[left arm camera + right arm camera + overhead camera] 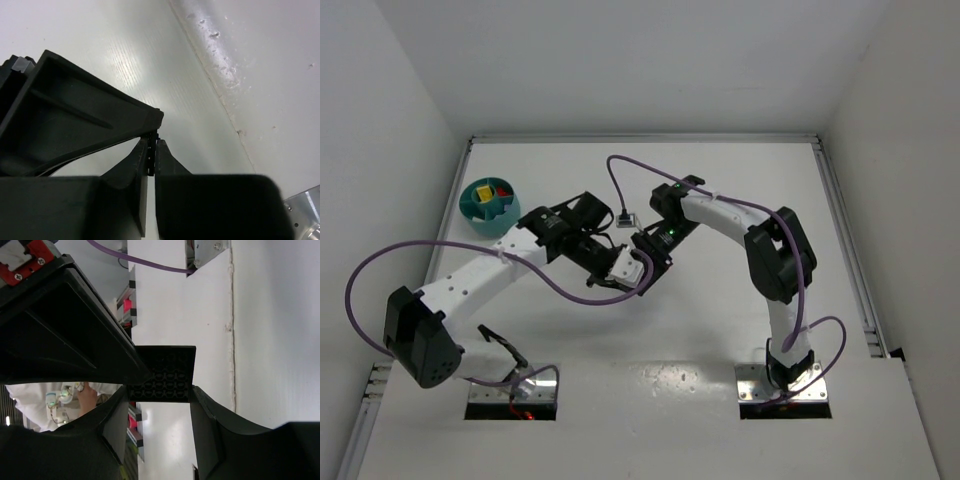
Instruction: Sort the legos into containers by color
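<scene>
Arms [480, 280] bend inward; right fingers [75, 330] clasp a dark plate [162, 372], left fingers [75, 115] pinch its edge

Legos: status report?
Right fingers clamp black textured plate. Left fingers pinch a thin dark edge, likely same plate. Yellow lego, red lego in teal bowl.

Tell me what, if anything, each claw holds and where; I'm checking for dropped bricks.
The right claw seems to grip a flat black textured square by opposite edges. The left claw pinches a thin dark sliver; what it is cannot be told.
</scene>
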